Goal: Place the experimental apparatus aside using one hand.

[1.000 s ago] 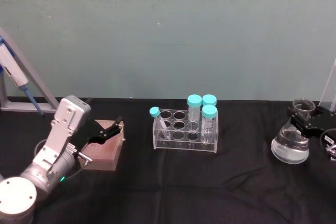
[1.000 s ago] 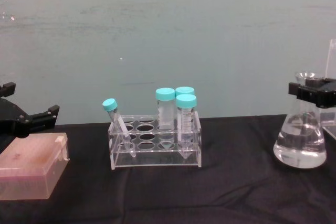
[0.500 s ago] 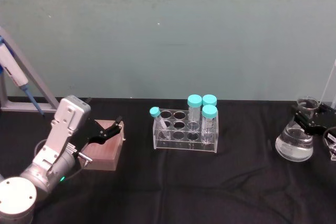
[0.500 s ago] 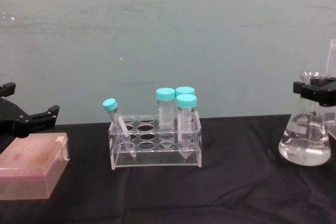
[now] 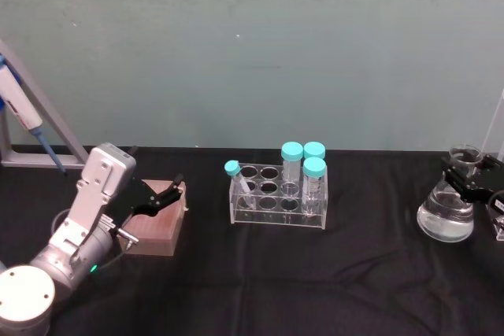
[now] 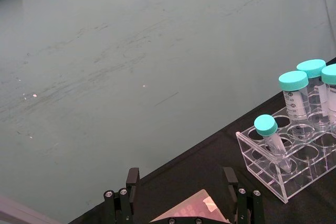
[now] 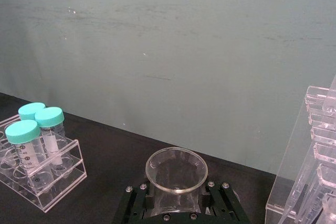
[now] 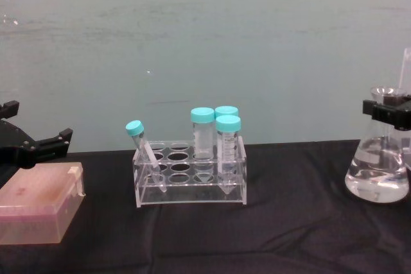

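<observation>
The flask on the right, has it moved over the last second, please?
Yes. The flask, held at its neck by the right pincer, has slid rightward, away from the tube rack.

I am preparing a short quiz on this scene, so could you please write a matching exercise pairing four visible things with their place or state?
Things:
1. conical flask
2. tube rack
3. pink box
4. left gripper

Places or states:
A. lying flat on the robot's left side of the table
B. open, hovering above the box
C. gripped at the neck by the right gripper
D. at the table's middle, holding teal-capped tubes

Pairs: 1-C, 2-D, 3-A, 4-B
</observation>
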Controlling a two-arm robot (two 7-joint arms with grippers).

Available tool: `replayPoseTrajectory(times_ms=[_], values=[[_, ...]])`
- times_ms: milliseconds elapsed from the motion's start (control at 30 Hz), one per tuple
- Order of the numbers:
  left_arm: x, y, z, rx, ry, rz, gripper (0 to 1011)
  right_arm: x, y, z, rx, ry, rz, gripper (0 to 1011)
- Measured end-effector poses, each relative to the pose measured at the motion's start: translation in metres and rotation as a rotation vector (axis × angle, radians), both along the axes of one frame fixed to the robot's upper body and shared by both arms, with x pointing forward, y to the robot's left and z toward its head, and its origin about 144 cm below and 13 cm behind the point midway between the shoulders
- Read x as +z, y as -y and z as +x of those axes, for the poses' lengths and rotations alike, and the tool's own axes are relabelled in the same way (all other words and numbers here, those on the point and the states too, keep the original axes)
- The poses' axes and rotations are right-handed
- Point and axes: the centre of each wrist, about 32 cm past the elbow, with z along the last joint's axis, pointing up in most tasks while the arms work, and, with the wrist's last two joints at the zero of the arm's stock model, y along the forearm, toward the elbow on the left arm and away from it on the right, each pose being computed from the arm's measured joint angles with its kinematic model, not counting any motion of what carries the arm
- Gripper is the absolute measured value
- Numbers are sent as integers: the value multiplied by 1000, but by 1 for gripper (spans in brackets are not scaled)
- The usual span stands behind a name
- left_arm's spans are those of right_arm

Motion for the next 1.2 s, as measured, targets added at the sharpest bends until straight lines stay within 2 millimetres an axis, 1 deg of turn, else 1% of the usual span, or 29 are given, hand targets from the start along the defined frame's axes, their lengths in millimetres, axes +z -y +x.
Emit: replayPoseTrajectory(times_ms=[667,1200], values=[[0,0,0,0,0,0,1000,-3,5,0,-10,-8,-9,450],[0,0,0,0,0,0,1000,-5,6,3,-24,-16,-4,450]])
